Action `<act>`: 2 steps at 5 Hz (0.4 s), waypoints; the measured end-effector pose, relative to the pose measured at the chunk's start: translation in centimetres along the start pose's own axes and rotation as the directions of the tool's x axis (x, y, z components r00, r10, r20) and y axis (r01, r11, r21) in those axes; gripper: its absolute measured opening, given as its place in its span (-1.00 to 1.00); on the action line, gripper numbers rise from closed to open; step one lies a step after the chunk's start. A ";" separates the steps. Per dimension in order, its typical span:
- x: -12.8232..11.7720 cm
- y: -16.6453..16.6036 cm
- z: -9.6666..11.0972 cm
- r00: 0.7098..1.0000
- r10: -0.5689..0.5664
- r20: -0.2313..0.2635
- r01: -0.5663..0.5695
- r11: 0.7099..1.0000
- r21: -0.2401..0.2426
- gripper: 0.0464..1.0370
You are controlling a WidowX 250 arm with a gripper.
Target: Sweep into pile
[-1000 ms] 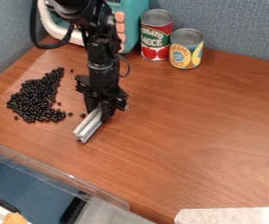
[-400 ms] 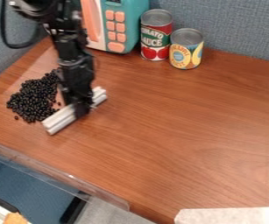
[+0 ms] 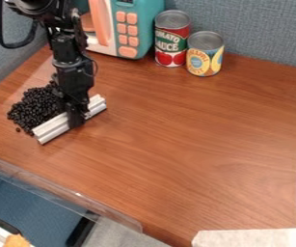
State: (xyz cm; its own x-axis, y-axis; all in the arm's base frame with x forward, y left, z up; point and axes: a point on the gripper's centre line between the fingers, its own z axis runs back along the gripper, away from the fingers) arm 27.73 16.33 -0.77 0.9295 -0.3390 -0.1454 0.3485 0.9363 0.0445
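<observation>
The jaws grip a grooved silver bar (image 3: 51, 129) slanting near-left to far-right, the small round black beans (image 3: 32, 109) lying just left.

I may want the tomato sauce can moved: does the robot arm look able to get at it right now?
Probably not yet: its end effector holds the silvery bar, though the wood between it and the tomato sauce can looks open.
</observation>
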 end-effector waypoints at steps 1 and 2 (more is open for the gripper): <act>-0.4 1.2 -0.1 1.000 0.020 -0.004 -0.020 1.000 0.007 -0.32; -0.5 2.1 -0.3 0.999 0.040 -0.015 -0.040 0.999 -0.003 -0.32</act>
State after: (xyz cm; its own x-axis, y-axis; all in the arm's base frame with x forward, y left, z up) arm 27.94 18.54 -0.89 0.9407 -0.3000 -0.1583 0.3107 0.9493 0.0475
